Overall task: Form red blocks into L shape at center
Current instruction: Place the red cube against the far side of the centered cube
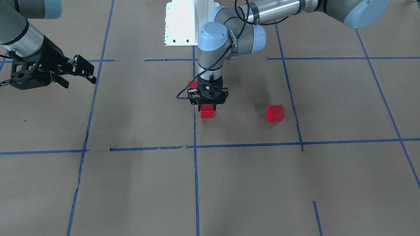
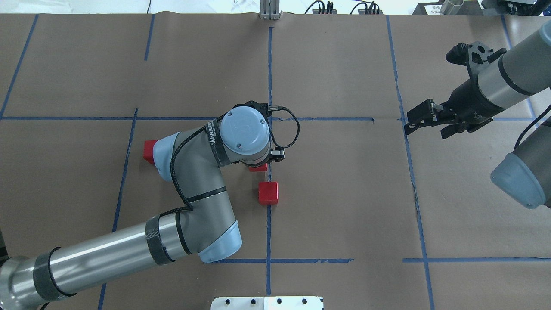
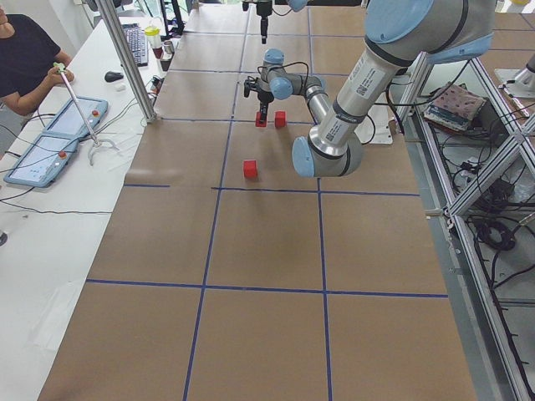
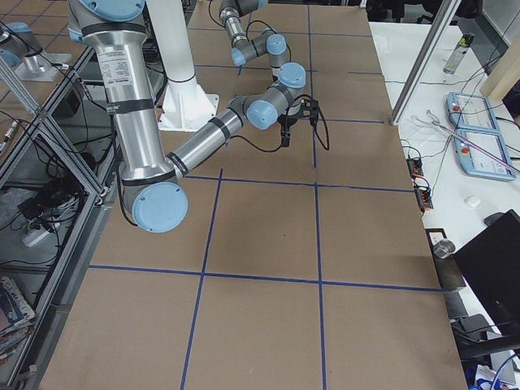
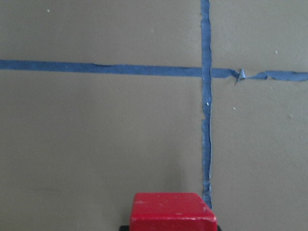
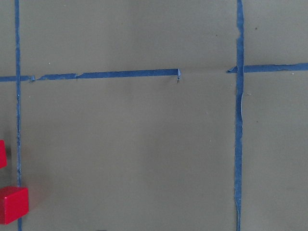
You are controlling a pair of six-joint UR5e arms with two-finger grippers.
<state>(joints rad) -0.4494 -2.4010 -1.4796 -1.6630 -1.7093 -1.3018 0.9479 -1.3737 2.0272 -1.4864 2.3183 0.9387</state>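
Nearest: red block (image 5: 172,211), one, clamped between the fingers of the left gripper (image 1: 207,108), which were closed against its sides, just beside a blue tape line (image 5: 206,120). Item: second red block (image 2: 268,192), near those fingers on the robot's side, not touching. Item: third red block (image 1: 275,113), well apart from them. Item: right gripper (image 1: 80,82), fingers spread, holding nothing, well apart from every block.

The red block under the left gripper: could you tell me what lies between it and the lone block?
Bare brown paper only, from that block to the lone block; the front-facing view shows it.
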